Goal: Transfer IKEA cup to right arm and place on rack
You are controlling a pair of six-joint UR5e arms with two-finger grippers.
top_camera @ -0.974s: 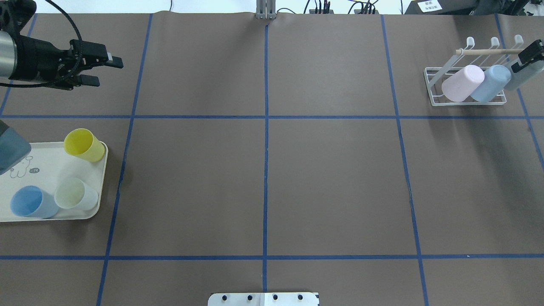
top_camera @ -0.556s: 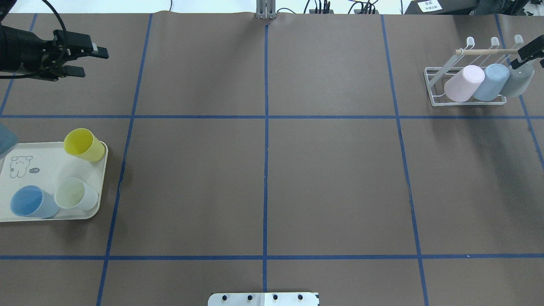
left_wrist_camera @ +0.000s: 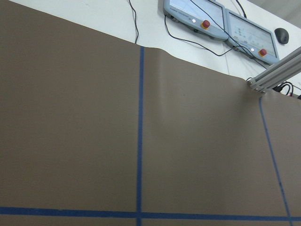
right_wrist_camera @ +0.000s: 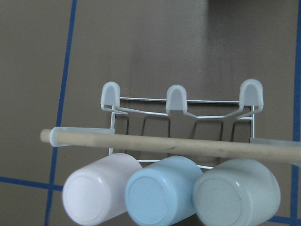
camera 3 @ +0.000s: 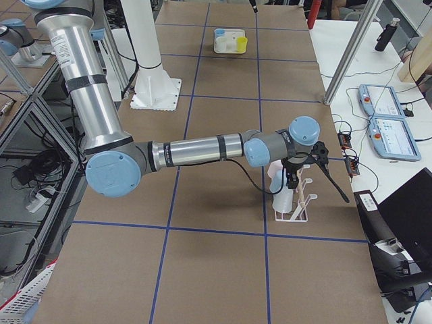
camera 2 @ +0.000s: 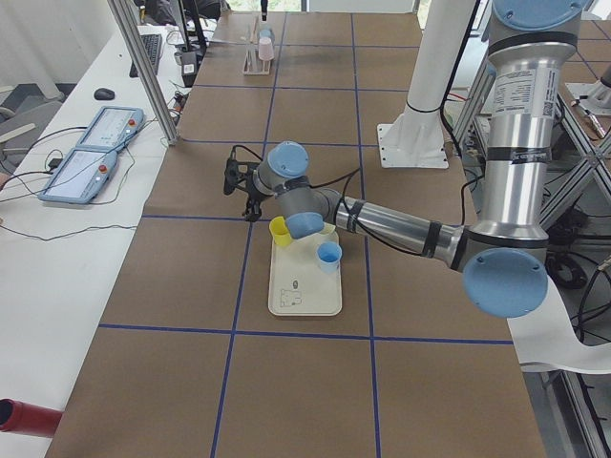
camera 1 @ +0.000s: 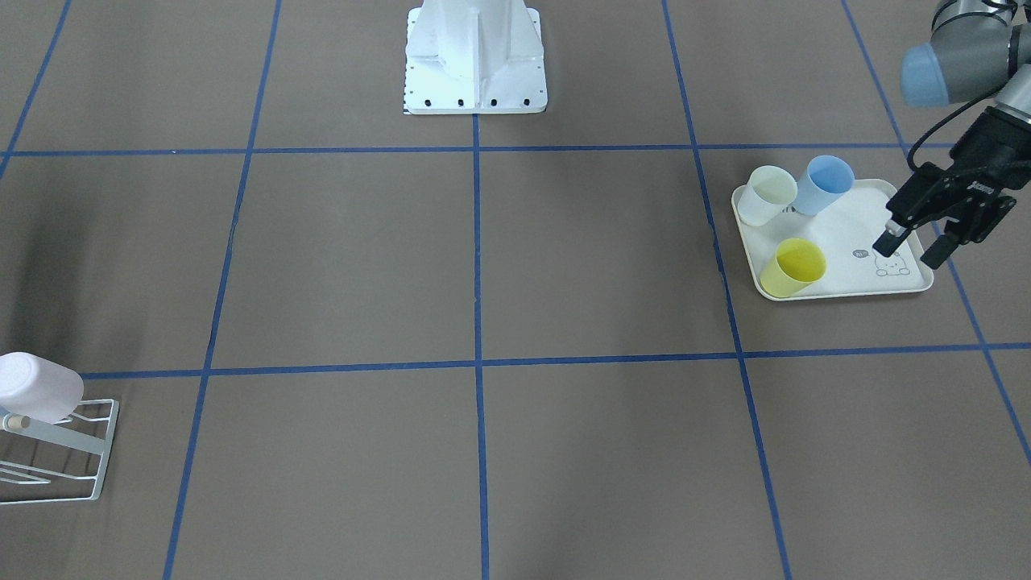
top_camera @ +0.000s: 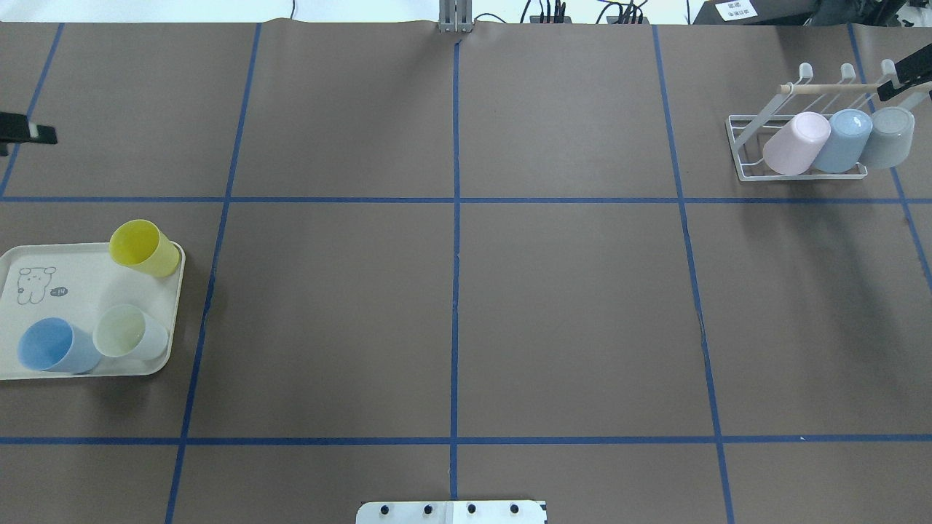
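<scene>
The white wire rack (top_camera: pixel 743 142) stands at the far right and holds three cups on their sides: pink (top_camera: pixel 795 142), light blue (top_camera: pixel 843 140) and grey (top_camera: pixel 890 136). The right wrist view looks down on them under the wooden rod (right_wrist_camera: pixel 164 143): pink (right_wrist_camera: pixel 99 193), blue (right_wrist_camera: pixel 160 195), grey (right_wrist_camera: pixel 237 197). Only a finger of my right gripper (top_camera: pixel 906 75) shows, above the rack's right end, clear of the grey cup and holding nothing. My left gripper (camera 1: pixel 908 252) is open and empty, above the outer edge of the cream tray (camera 1: pixel 854 234).
The tray (top_camera: pixel 87 280) at the left holds a yellow cup (top_camera: pixel 143 247), a blue cup (top_camera: pixel 51 346) and a pale cup (top_camera: pixel 127 332), all upright. The robot base (camera 1: pixel 475 64) stands at the near middle. Blue tape lines cross the brown table.
My right gripper has let go of the grey cup on the rack and drawn back up and to the right. My left gripper has moved left, almost out of the overhead view.
</scene>
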